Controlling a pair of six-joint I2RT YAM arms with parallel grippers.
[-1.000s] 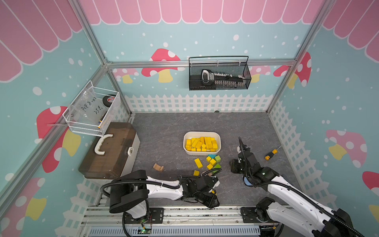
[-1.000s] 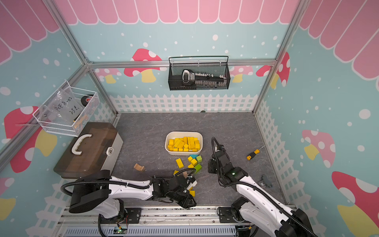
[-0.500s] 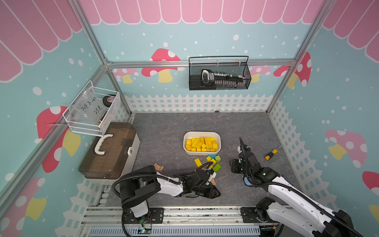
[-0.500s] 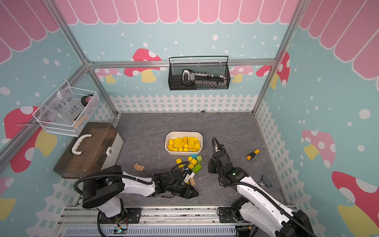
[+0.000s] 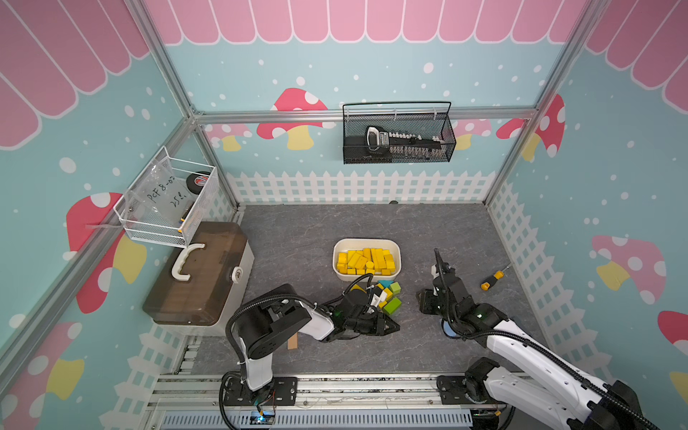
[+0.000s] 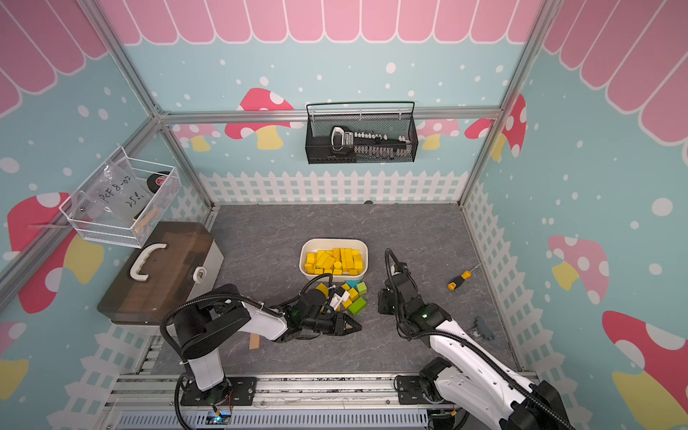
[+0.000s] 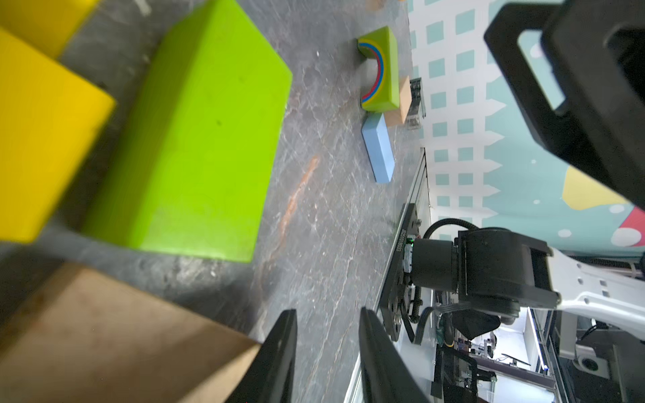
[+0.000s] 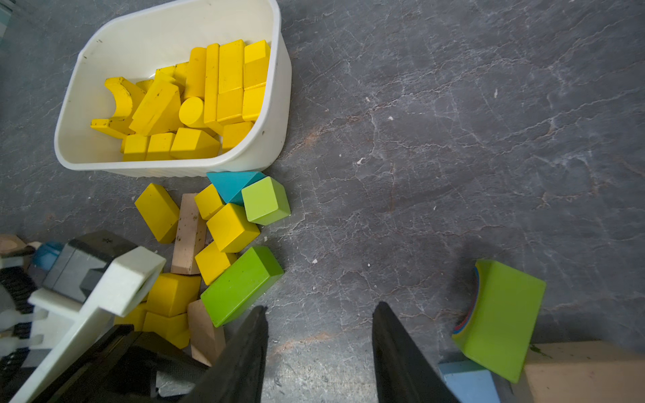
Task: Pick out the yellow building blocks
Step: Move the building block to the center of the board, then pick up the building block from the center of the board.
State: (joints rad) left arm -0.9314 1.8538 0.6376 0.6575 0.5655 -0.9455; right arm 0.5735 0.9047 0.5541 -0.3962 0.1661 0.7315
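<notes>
Beside the bin [image 8: 276, 139], loose yellow blocks [image 8: 232, 226] crowd a green block [image 8: 241, 283]; my left gripper [image 7: 328, 315], slightly parted, and right gripper [image 8: 319, 308], wider, hold nothing over bare floor [image 8: 453, 139].

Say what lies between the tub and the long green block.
Yellow cubes, a teal wedge and a green cube, seen in the right wrist view.

- yellow building blocks [image 8: 232, 226]: smooth painted wood, slight sheen
- tan block [image 8: 190, 233]: bare, speckled wood
- tub [image 8: 275, 139]: smooth white plastic
- tabletop [image 8: 453, 139]: matt, stone-veined grey
- basket [image 5: 409, 154]: black metal mesh
</notes>
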